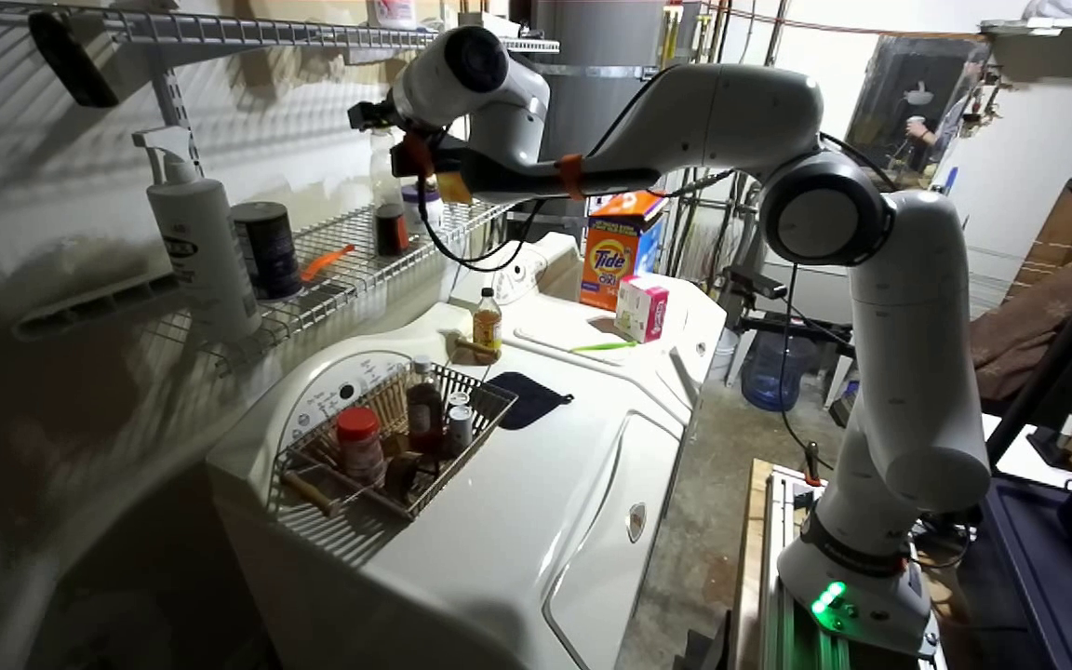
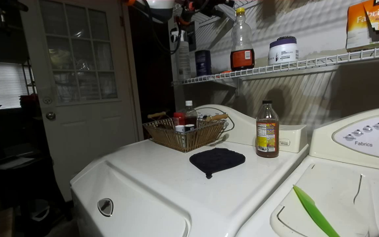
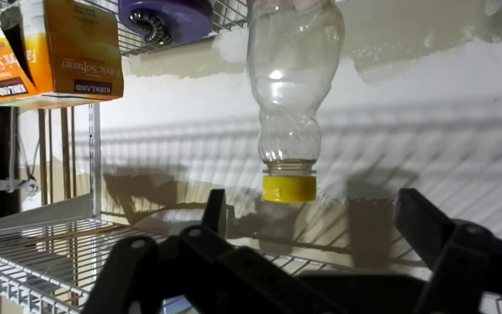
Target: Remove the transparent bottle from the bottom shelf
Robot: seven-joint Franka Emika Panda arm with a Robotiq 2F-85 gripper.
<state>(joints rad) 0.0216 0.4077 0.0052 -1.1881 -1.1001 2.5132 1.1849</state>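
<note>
The transparent bottle (image 2: pixel 241 39) stands upright on the bottom shelf (image 2: pixel 308 63). It has a yellow cap, clear upper part, dark liquid and a red-orange label below. In an exterior view its dark lower part (image 1: pixel 391 230) shows under the gripper, which hides its top. The wrist view is upside down: there the bottle (image 3: pixel 294 65) hangs cap-down from the shelf wires (image 3: pixel 229 22) at the top. My gripper (image 3: pixel 311 198) is open and empty. Its fingers lie either side of the cap's line, near cap height, with no contact visible. The gripper (image 1: pixel 376 140) also shows in an exterior view.
A white pump bottle (image 1: pixel 206 251) and a dark can (image 1: pixel 266 249) stand at one side of the bottle. A purple-lidded jar (image 2: pixel 283 52) and a fabric softener box (image 3: pixel 85 52) stand at the other. An upper wire shelf (image 1: pixel 313 35) runs above. A basket (image 1: pixel 489 419) sits on the dryer.
</note>
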